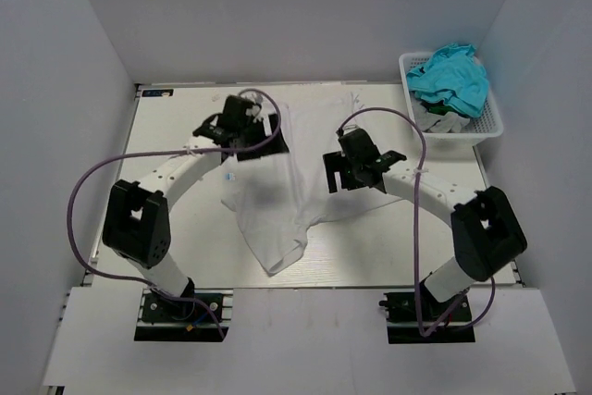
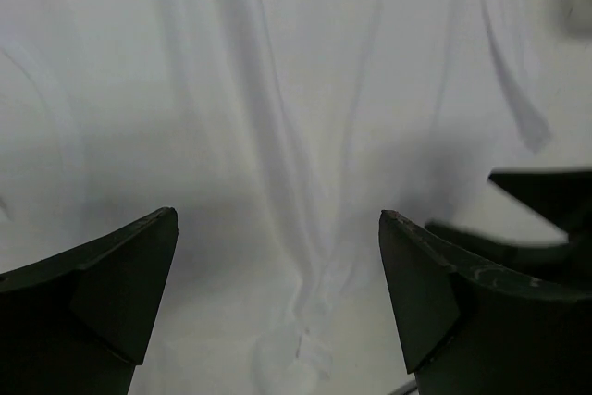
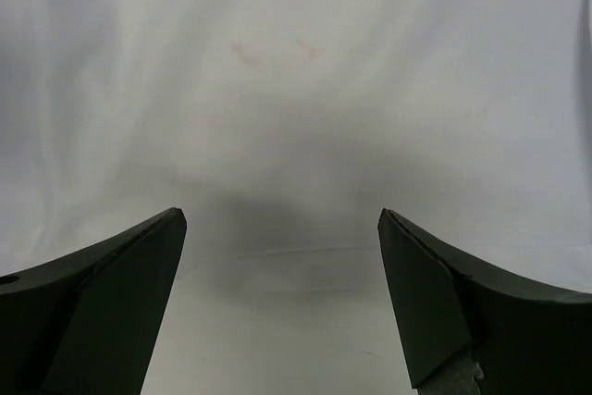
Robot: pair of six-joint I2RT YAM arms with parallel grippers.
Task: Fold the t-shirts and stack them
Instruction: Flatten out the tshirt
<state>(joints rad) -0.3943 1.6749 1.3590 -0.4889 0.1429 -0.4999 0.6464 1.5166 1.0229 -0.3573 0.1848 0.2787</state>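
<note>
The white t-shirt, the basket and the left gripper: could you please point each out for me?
white t-shirt (image 1: 305, 178), top external view, middle of the cloth.
basket (image 1: 411, 90), top external view, left rim.
left gripper (image 2: 277, 217), left wrist view, midway between its open jaws.

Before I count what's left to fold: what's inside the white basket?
A crumpled teal garment fills the top of the basket, with grey-white cloth showing beneath its near edge. Whatever lies deeper is covered.

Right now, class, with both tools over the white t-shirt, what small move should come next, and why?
Probably lower the right tool onto the t-shirt edge and close. It and the left tool are open, holding nothing; the shirt lies rumpled on the table, and the right wrist view shows that edge just ahead of it.
</note>
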